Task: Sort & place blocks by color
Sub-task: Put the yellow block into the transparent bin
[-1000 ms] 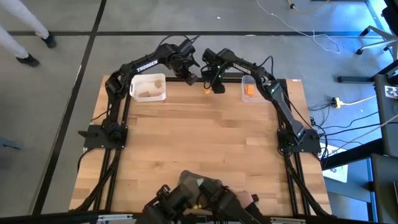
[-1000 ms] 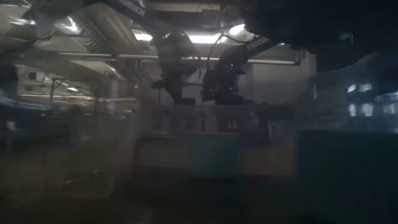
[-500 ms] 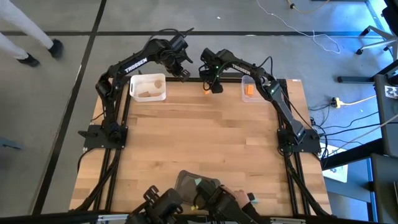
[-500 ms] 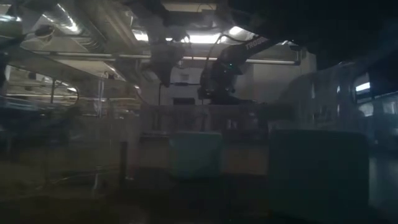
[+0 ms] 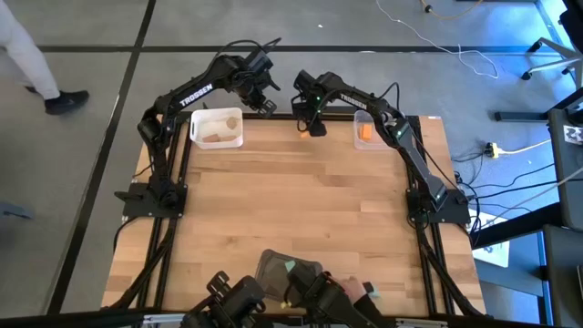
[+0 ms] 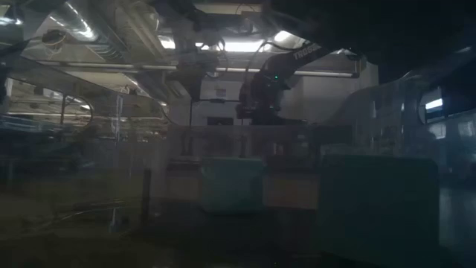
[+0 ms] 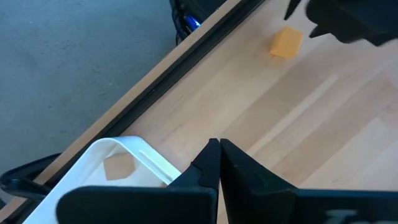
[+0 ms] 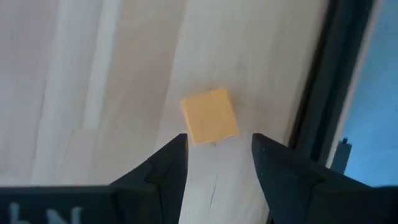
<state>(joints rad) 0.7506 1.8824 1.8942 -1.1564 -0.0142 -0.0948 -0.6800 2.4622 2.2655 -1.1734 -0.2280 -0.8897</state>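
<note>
A: What is seen on the wooden table (image 5: 301, 196), taken from the largest thing down?

B: Two dark arms are mounted at its sides, and both reach to the far edge. A white tray (image 5: 217, 128) is set at the far left corner, with pale wood blocks (image 5: 217, 134) lying in it. A clear tray (image 5: 365, 129) is set at the far right, and an orange piece (image 5: 365, 133) is seen inside it. A dark grey tray (image 5: 281, 271) is partly covered by equipment at the near edge, with a teal block (image 6: 233, 184) filling the middle of the low view.

A: Where is the loose orange block (image 8: 209, 116) found?

B: It lies on the bare wood by the far edge, close to the black frame rail (image 8: 316, 93), between the two far trays.

A: How are the grippers held?

B: The right gripper (image 8: 217, 152) is spread apart just above that block, a finger on either side, and no contact can be made out. The left gripper (image 7: 219, 155) is pressed together with nothing between its fingers, and is raised near the white tray's far corner.

A: Is anything in the way?

B: Only the right arm's wrist, by which the orange block is half covered from above. A person's leg and shoe (image 5: 66, 98) are seen on the floor beyond the table.
</note>
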